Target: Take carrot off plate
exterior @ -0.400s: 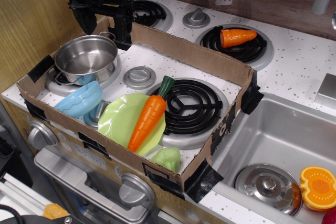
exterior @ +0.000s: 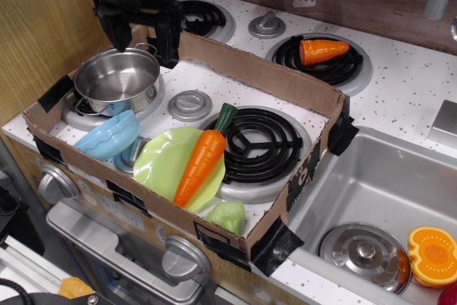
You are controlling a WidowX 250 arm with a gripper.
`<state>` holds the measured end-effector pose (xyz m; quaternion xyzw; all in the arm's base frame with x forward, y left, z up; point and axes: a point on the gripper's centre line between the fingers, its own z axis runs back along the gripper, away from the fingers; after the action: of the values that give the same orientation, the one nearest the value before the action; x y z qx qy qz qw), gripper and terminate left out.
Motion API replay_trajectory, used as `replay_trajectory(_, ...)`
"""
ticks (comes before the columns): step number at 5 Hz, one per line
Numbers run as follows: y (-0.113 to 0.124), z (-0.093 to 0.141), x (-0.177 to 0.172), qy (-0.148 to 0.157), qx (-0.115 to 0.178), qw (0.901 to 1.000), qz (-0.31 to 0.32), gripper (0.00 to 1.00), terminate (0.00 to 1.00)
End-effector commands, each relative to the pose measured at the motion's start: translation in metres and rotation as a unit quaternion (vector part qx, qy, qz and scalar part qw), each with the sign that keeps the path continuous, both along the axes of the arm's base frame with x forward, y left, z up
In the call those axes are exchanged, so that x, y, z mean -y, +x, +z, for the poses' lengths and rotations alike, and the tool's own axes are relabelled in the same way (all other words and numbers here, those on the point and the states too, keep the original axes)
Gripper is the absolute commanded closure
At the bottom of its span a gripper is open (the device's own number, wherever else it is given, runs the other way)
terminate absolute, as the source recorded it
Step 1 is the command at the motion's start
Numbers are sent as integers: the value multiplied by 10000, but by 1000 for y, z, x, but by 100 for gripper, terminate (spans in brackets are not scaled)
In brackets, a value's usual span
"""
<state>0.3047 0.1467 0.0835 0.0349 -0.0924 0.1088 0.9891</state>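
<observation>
The hand (exterior: 141,33) hangs at the far left, above the far edge of the steel pot (exterior: 118,78) and against the far wall of the cardboard tray (exterior: 257,69). Its two black fingers (exterior: 167,42) are spread wide apart with nothing between them; it is released, holding nothing and touching neither pot nor carrot.

The carrot (exterior: 202,160) lies on the green plate (exterior: 158,163) near the front of the tray, well apart from the hand. Its green stem end points far and right, reaching past the plate rim toward the black burner coil (exterior: 260,144); its orange tip points near and left. A light blue bowl (exterior: 109,134) sits just left of the plate.

Compared with the earlier frame, the hand has hardly moved; the fingers are as wide as before. Carrot, plate, bowl and pot have not moved.
</observation>
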Motion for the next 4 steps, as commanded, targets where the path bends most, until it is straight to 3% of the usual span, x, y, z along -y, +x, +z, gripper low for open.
replay_trajectory(1,-9,37,22,512,621,9954,-522,0,0)
replay_trajectory(2,-25,48,36,612,831,9903,-925,0,0)
replay_trajectory(3,-48,44,61,582,1075,9843,-1277,0,0)
replay_trajectory(4,-66,29,88,416,1104,9873,-1065,0,0)
